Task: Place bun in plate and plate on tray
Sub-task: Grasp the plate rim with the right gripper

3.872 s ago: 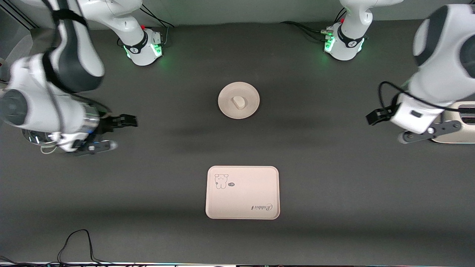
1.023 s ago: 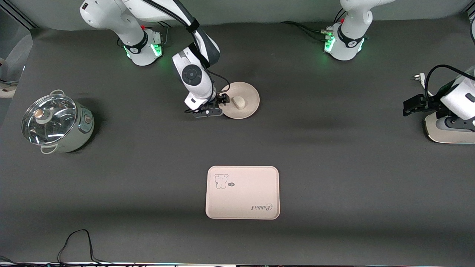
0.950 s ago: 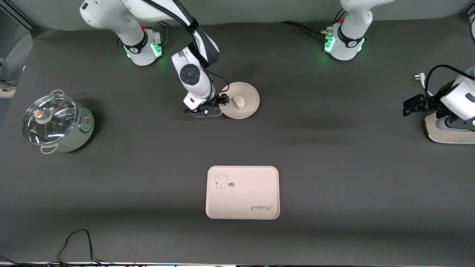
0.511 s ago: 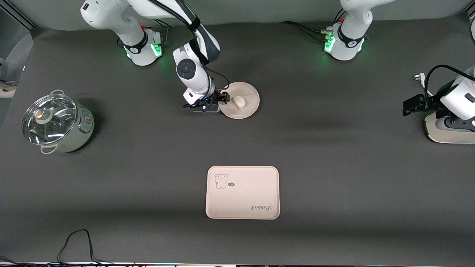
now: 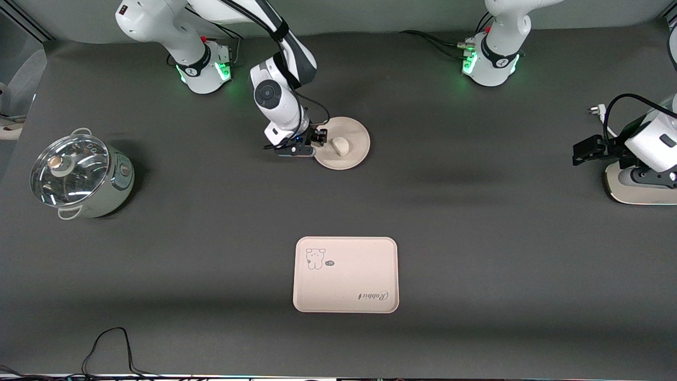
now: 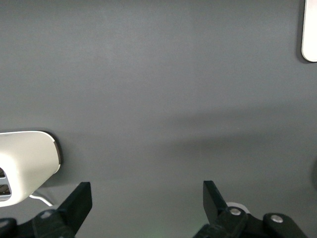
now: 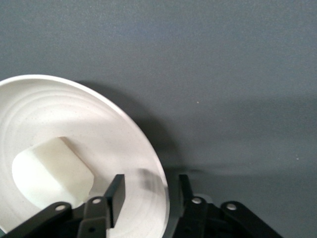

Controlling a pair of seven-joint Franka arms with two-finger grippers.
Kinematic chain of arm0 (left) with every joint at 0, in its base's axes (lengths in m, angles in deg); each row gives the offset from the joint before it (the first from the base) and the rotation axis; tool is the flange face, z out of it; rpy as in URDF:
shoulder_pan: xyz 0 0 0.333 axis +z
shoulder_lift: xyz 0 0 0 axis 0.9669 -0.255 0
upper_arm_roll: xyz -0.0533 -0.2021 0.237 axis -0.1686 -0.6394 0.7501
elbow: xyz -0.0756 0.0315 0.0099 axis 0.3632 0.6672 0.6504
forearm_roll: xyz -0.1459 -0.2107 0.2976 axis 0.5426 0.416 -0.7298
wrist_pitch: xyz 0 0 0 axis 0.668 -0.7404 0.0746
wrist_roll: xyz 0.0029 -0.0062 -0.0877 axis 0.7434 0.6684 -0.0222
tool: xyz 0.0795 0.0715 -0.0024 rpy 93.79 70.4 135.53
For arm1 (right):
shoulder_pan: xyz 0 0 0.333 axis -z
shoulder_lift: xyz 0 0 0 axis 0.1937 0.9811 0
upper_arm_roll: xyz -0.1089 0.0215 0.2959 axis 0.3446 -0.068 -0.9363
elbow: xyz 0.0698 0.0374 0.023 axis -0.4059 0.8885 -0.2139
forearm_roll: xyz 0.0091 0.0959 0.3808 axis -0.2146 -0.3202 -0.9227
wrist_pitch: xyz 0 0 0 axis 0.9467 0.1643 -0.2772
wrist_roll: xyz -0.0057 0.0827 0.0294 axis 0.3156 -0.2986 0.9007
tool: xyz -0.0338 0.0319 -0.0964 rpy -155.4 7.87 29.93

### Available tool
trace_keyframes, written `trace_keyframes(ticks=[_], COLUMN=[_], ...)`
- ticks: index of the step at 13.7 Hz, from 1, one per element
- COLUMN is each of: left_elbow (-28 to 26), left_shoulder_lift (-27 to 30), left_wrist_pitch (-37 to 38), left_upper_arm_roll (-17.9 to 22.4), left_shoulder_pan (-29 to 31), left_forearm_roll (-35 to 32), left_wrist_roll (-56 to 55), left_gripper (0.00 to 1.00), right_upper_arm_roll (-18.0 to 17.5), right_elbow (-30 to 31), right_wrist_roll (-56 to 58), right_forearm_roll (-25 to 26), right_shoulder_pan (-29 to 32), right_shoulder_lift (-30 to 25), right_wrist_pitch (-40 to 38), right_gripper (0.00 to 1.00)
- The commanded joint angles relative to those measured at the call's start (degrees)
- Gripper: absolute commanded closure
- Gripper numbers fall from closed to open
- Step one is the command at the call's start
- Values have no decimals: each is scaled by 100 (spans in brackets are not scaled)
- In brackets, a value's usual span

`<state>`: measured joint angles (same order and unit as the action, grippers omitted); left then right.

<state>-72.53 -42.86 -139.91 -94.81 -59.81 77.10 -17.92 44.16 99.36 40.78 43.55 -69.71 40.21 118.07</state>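
The round cream plate (image 5: 357,135) lies on the dark table between the two bases, with the small off-white bun (image 5: 339,146) on it. My right gripper (image 5: 317,141) is low at the plate's rim on the right arm's side. In the right wrist view the gripper (image 7: 151,184) is open and straddles the rim: one finger (image 7: 117,194) is over the plate (image 7: 74,109) and the other is outside it, with the bun (image 7: 52,171) close by. The cream-pink tray (image 5: 349,275) lies nearer the front camera. My left gripper (image 5: 580,151) is open (image 6: 146,191) and waits over bare table.
A pot with a glass lid (image 5: 79,174) stands toward the right arm's end. A white appliance (image 5: 640,188) sits at the left arm's end beside the left gripper and shows in the left wrist view (image 6: 25,163). A black cable (image 5: 111,344) loops at the front edge.
The right arm swung from the pot's end to the plate, and over the last second its gripper stayed at the plate's rim. The left arm moved a little toward the white appliance.
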Motion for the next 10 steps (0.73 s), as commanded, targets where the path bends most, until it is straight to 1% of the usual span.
trace_keyframes(ticks=[1, 2, 3, 8, 10], left_elbow=[-169, -169, -169, -169, -169], left_shoulder_lift=[199, 199, 199, 199, 199], left_wrist_pitch=[-51, -51, -51, -51, -51], left_upper_arm_roll=[-6, -14, -14, -14, -14], left_shoulder_pan=[40, 40, 40, 40, 40], left_forearm_roll=[57, 57, 57, 57, 57], left_wrist_roll=[-21, -21, -21, -21, -21], left_gripper=[0, 0, 0, 0, 0], right_upper_arm_roll=[57, 57, 57, 57, 101], right_elbow=[88, 88, 88, 79, 79], right_wrist_roll=[-36, -18, -27, -36, 34], right_forearm_roll=[-366, -437, -437, -446, -446], right_shoulder_pan=[-297, -324, -342, -325, -255], right_shoulder_lift=[38, 109, 144, 118, -30], right_wrist_pitch=[347, 487, 558, 533, 384], right_gripper=[82, 94, 100, 100, 100])
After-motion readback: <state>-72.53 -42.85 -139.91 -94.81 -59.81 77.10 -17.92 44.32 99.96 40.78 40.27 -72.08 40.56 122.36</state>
